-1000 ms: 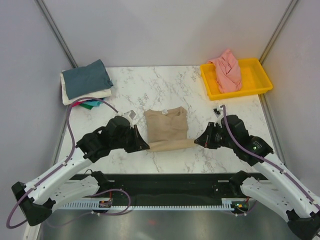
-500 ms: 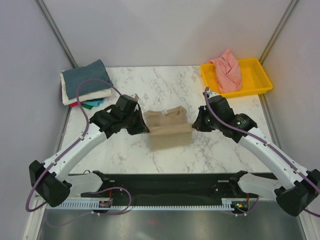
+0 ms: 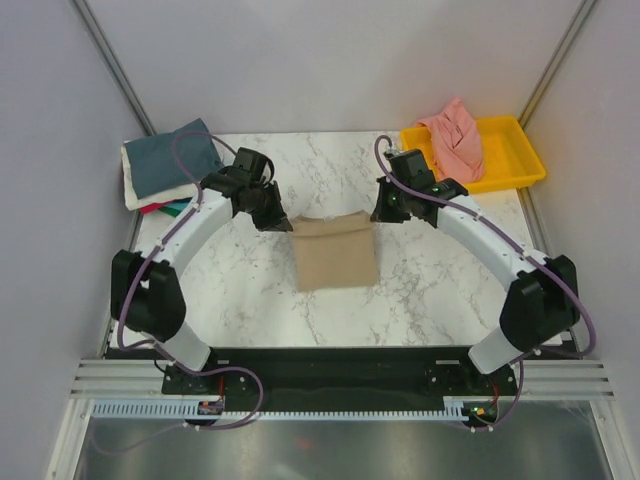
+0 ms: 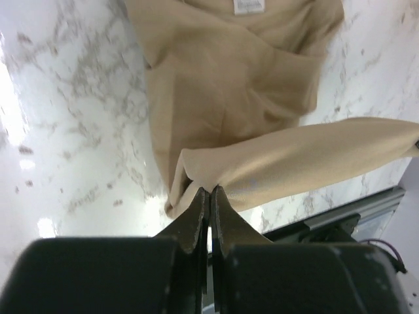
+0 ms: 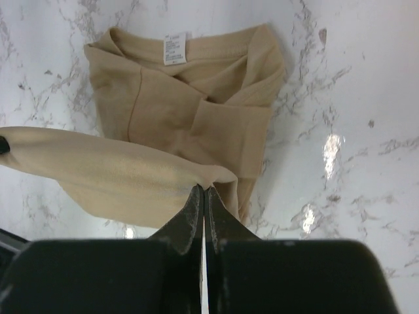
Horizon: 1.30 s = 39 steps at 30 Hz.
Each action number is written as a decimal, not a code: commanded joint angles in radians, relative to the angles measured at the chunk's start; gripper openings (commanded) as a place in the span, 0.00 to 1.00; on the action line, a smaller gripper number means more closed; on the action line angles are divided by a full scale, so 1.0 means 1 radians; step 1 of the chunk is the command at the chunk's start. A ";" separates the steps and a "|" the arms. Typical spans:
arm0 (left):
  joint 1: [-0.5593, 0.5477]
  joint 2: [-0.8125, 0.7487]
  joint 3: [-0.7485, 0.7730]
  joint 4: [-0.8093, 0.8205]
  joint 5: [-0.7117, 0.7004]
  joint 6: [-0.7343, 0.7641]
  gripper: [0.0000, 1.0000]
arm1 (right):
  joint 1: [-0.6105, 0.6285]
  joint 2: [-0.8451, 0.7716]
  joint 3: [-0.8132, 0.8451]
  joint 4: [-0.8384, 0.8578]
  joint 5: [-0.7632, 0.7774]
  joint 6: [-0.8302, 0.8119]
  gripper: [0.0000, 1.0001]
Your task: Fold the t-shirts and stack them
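Note:
The tan t-shirt (image 3: 335, 250) lies in the middle of the marble table, folded over into a rectangle. My left gripper (image 3: 288, 224) is shut on its far left corner, and the wrist view shows the hem (image 4: 294, 163) pinched at the left gripper's (image 4: 209, 190) tips. My right gripper (image 3: 375, 215) is shut on the far right corner; the right gripper (image 5: 203, 188) holds the hem stretched on the near side of the shirt's collar label (image 5: 174, 49). A salmon-pink t-shirt (image 3: 455, 140) is heaped at the back right. Folded t-shirts (image 3: 172, 165), slate-blue on top, are stacked at the back left.
The pink shirt lies in a yellow tray (image 3: 515, 150) at the back right corner. Grey walls close in the table on three sides. Bare marble (image 3: 330, 160) lies between the stack and the tray. A black rail (image 3: 330, 365) runs along the near edge.
Both grippers have carried the tan shirt's near hem away from the arm bases towards its far edge, folding it over; the arms are now stretched out.

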 commanded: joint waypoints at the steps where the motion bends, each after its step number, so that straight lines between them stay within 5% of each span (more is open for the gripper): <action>1: 0.051 0.166 0.129 -0.012 0.025 0.106 0.02 | -0.040 0.099 0.115 0.036 0.052 -0.062 0.00; 14: 0.114 0.593 0.508 -0.041 0.085 0.127 0.08 | -0.135 0.530 0.322 0.116 -0.033 -0.051 0.00; 17: 0.129 0.684 0.693 -0.142 0.090 0.143 0.24 | -0.168 0.603 0.424 0.099 -0.082 -0.047 0.35; 18: 0.134 0.704 0.812 -0.172 0.094 0.146 0.28 | -0.186 0.619 0.504 0.089 -0.085 -0.047 0.57; 20: 0.146 0.728 0.934 -0.239 0.103 0.162 0.45 | -0.203 0.660 0.610 0.000 -0.067 -0.054 0.66; 21: 0.149 0.727 1.028 -0.249 0.116 0.169 0.66 | -0.220 0.664 0.703 -0.029 -0.062 -0.057 0.69; 23: 0.154 0.686 1.071 -0.249 0.110 0.189 0.75 | -0.227 0.633 0.763 -0.080 -0.030 -0.068 0.70; 26: 0.152 0.586 0.984 -0.218 0.067 0.201 0.76 | -0.226 0.506 0.628 -0.044 -0.039 -0.071 0.71; 28: 0.152 0.481 0.770 -0.157 0.068 0.199 0.75 | -0.221 0.385 0.497 0.042 -0.079 -0.061 0.72; 32: 0.152 0.318 0.269 0.197 0.152 0.183 0.73 | -0.218 0.167 0.003 0.289 -0.207 -0.004 0.71; 39: 0.149 0.253 -0.103 0.587 0.249 0.109 0.71 | -0.175 -0.080 -0.465 0.662 -0.375 0.117 0.77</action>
